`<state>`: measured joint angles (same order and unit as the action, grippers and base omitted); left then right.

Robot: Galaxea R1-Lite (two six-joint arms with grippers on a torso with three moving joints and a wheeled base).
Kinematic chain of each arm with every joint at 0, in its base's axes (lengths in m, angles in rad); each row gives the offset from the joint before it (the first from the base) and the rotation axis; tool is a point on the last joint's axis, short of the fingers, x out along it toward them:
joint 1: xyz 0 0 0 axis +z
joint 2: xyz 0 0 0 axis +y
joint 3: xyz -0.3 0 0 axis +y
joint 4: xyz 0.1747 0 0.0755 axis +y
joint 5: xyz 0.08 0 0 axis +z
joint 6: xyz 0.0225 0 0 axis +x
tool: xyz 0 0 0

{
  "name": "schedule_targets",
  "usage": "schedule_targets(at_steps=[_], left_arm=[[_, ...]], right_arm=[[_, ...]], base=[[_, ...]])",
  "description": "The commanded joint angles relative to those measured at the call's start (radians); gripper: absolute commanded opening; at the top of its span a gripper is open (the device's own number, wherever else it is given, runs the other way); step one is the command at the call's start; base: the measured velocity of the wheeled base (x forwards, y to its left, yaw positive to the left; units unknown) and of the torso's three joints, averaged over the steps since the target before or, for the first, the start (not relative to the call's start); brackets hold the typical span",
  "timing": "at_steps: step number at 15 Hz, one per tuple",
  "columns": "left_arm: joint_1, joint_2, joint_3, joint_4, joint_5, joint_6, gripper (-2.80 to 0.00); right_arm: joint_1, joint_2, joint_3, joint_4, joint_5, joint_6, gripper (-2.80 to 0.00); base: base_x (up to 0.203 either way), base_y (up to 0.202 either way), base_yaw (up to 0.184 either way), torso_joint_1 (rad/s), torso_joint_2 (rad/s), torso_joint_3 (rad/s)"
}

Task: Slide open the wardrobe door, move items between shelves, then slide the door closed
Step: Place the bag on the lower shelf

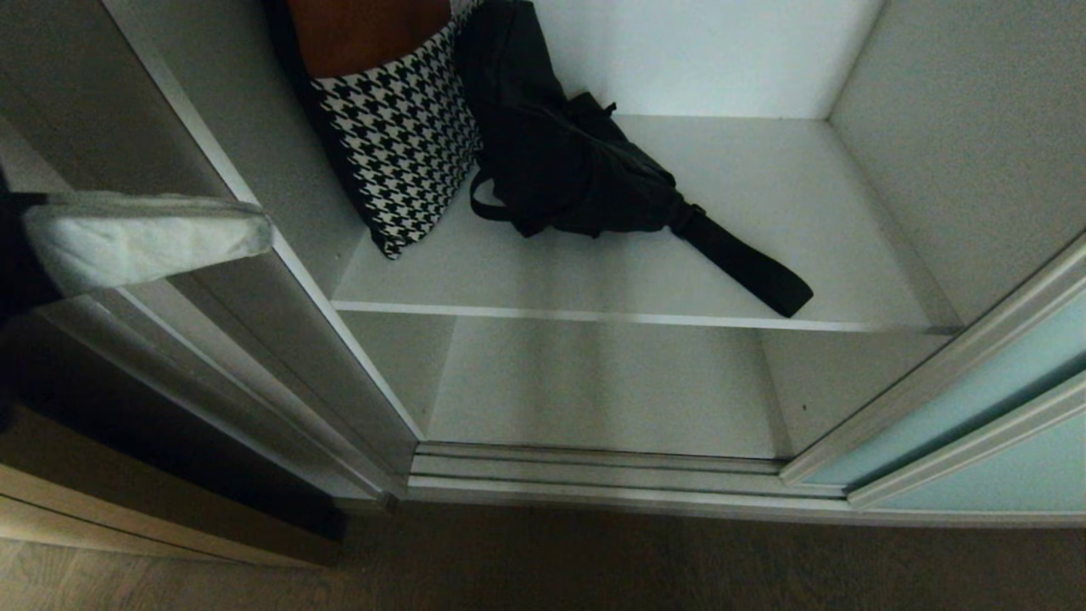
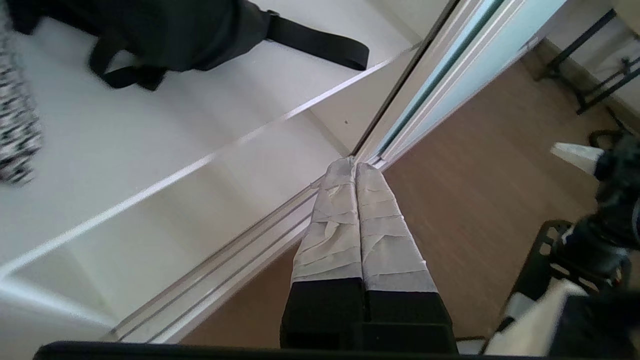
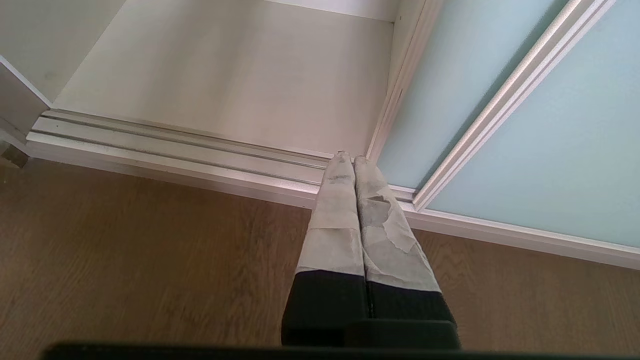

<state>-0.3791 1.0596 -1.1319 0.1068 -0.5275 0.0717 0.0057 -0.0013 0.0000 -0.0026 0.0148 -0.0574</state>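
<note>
Pressed shut and holding nothing, the left gripper (image 2: 355, 165) hangs at the left edge of the head view, out in front of the open wardrobe and clear of every surface; its taped fingers (image 1: 144, 238) lie flat together. The right gripper (image 3: 348, 159) is likewise closed and empty, low over the wooden floor (image 3: 150, 250) near the floor track (image 3: 175, 145).

The black pouch (image 1: 577, 170) lies on the upper shelf (image 1: 764, 212), slumped against the houndstooth bag (image 1: 399, 136), which leans in the back left corner. The pouch's wide strap (image 1: 742, 259) trails out toward the shelf's front edge. Below, the lower shelf (image 1: 594, 390) is bare. The sliding door (image 1: 976, 407) stands pushed to the right.

The likely next job is reaching in for the pouch, and closed fingers would only shove soft fabric deeper. A grip on the strap alone could let the pouch swing, drag the houndstooth bag over, or catch on the shelf edge. The wardrobe's left wall also stands close beside the arm's way in.
</note>
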Motion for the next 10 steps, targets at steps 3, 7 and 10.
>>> schedule_targets(at_steps=[3, 7, 10], left_arm=[[-0.200, 0.237, -0.039, -0.186, 0.306, -0.012, -2.80], [-0.287, 0.402, -0.146, -0.245, 0.547, -0.188, -2.80], [-0.315, 0.506, -0.245, -0.198, 0.617, -0.398, -2.80]], right_arm=[[0.000, -0.002, 0.000, 0.000, 0.001, -0.001, -2.80], [0.000, -0.002, 0.000, 0.000, 0.001, -0.001, -2.80], [0.000, -0.002, 0.001, 0.000, 0.001, -0.001, -2.80]], base=[[0.000, 0.000, 0.000, 0.000, 0.00, 0.000], [0.000, 0.000, 0.000, 0.000, 0.00, 0.000], [0.000, 0.000, 0.000, 0.000, 0.00, 0.000]])
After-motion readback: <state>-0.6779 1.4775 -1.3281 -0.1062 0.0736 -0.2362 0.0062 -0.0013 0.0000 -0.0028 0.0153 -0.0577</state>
